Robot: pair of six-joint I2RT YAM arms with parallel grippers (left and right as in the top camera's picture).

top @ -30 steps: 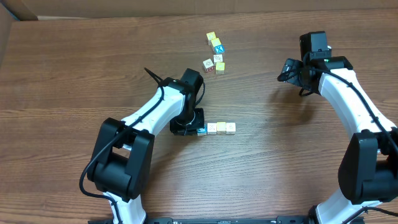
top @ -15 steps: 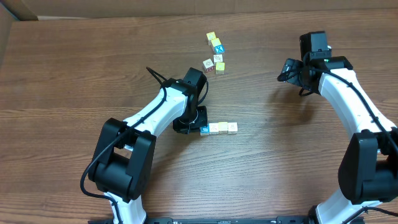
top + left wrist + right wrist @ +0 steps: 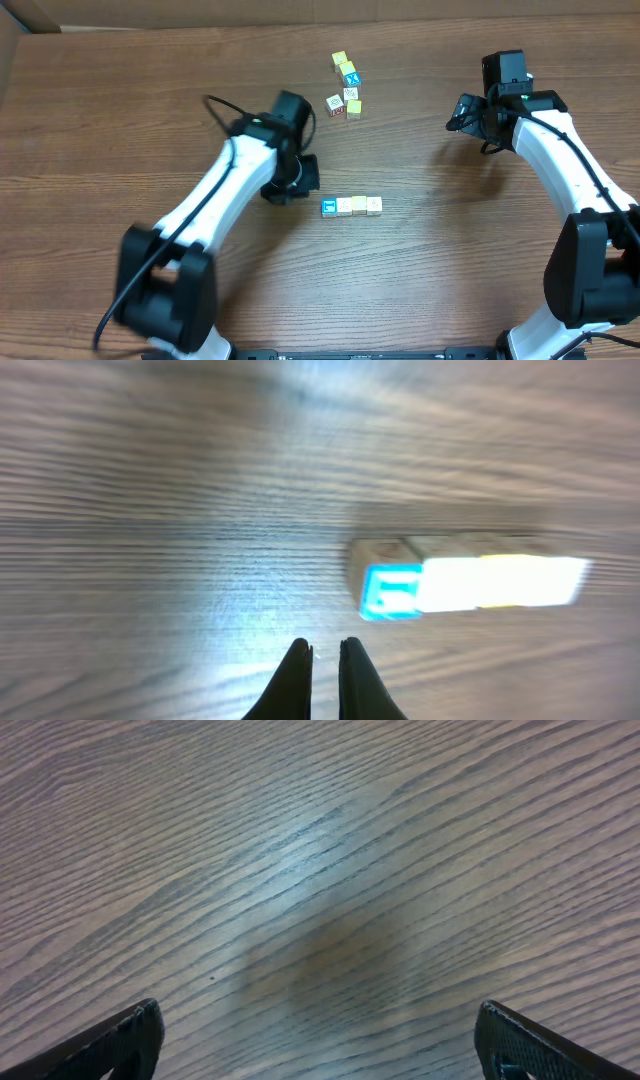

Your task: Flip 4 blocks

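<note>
Overhead view of a wooden table (image 3: pixel 120 120) with two robot arms. Four small blocks (image 3: pixel 351 206) sit in a touching row near the centre, the blue-faced block (image 3: pixel 328 207) at its left end. Left gripper (image 3: pixel 325 652) hangs just left of the row, fingers pressed together and holding nothing. Right gripper (image 3: pixel 318 1020) is well apart at the far right, fingers spread wide and empty. A loose cluster of other cubes (image 3: pixel 346 86) lies farther back. Because the blocks touch, tipping or pinching one will likely drag or tumble its neighbour, and the row could skew
</note>
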